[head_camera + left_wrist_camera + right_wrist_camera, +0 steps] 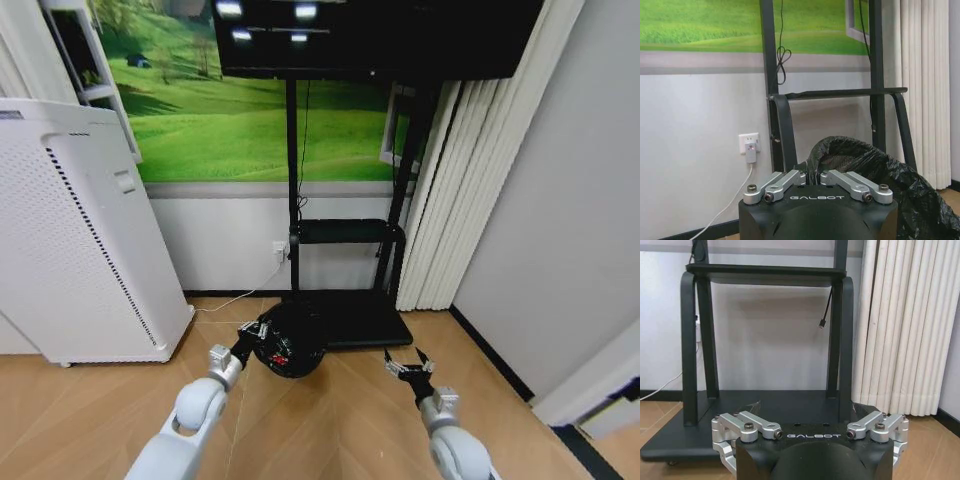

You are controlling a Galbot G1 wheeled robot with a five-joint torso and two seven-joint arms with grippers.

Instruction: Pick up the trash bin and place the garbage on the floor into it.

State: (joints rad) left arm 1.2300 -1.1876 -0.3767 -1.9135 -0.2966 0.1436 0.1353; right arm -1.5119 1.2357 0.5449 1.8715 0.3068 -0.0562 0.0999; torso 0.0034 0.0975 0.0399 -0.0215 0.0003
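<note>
The trash bin [291, 341], black mesh lined with a black bag, hangs tilted just above the floor [340, 425] in front of the TV stand. My left gripper [257, 332] is shut on its rim. In the left wrist view the bag-lined trash bin [865, 170] sits right beyond the closed left gripper [810, 176]. A small red piece of garbage [281, 356] shows inside the bin's mouth. My right gripper [408, 364] hovers low over the floor to the bin's right, open and holding nothing. In the right wrist view the right gripper [807, 409] faces the stand's base.
A black TV stand [345, 232] with a flat base [365, 320] stands against the wall straight ahead. A tall white perforated appliance [75, 240] fills the left. White curtains [455, 200] and a grey wall close the right side. A cable runs to a wall socket [750, 145].
</note>
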